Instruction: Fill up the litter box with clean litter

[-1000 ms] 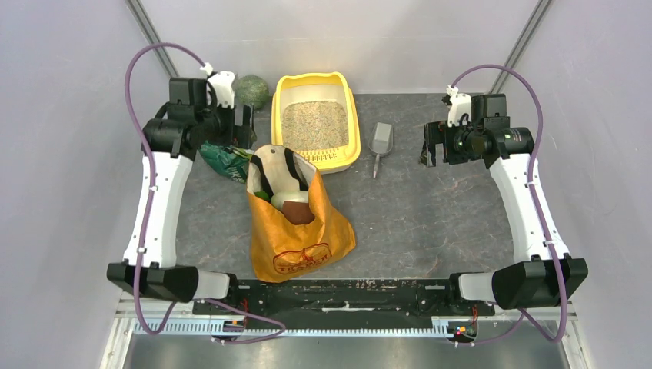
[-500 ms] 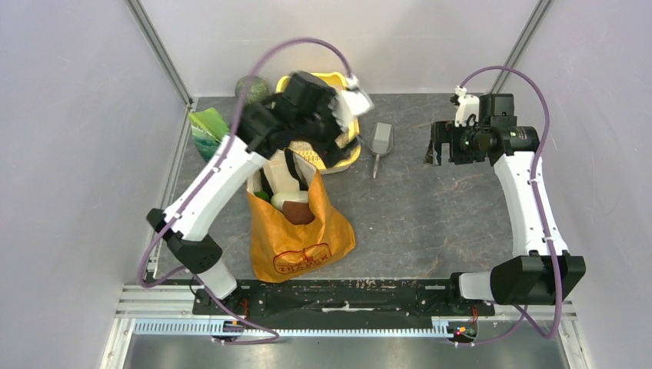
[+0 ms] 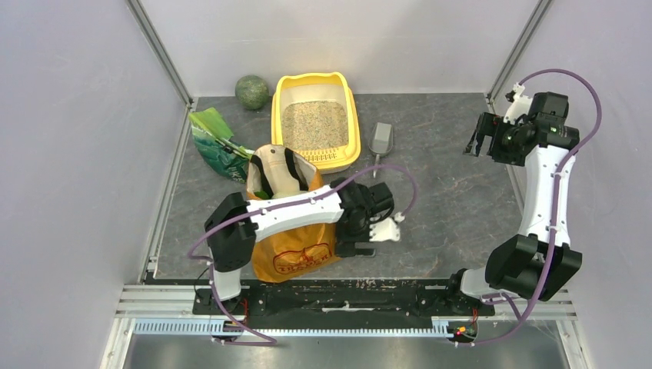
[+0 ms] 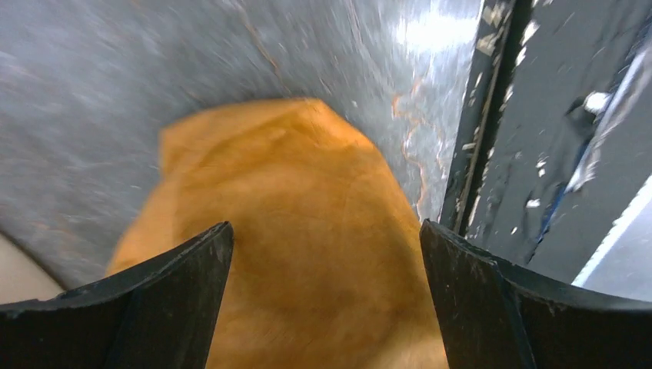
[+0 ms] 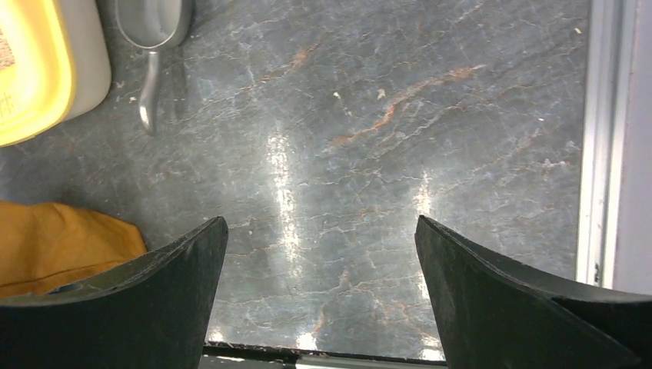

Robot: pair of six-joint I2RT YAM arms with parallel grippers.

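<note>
The yellow litter box (image 3: 277,121) stands at the back centre of the table, its corner also in the right wrist view (image 5: 34,84). Beige-tan clean litter (image 3: 315,124) covers its floor. My left gripper (image 3: 355,247) is open and empty, low at the front, just right of the orange shopping bag (image 3: 296,250); the bag fills the left wrist view (image 4: 307,254) between the fingers. My right gripper (image 3: 477,138) is open and empty, raised at the far right, over bare table.
A grey scoop (image 3: 380,141) lies right of the litter box, also in the right wrist view (image 5: 154,31). A glossy green bag (image 3: 217,146) lies at the left wall. A green ball (image 3: 252,91) sits at the back. The metal rail (image 3: 346,292) runs along the front.
My left arm has swung from the back, over the litter box, down to the front beside the orange bag. The green bag now lies by the left wall. My right arm moved right.
</note>
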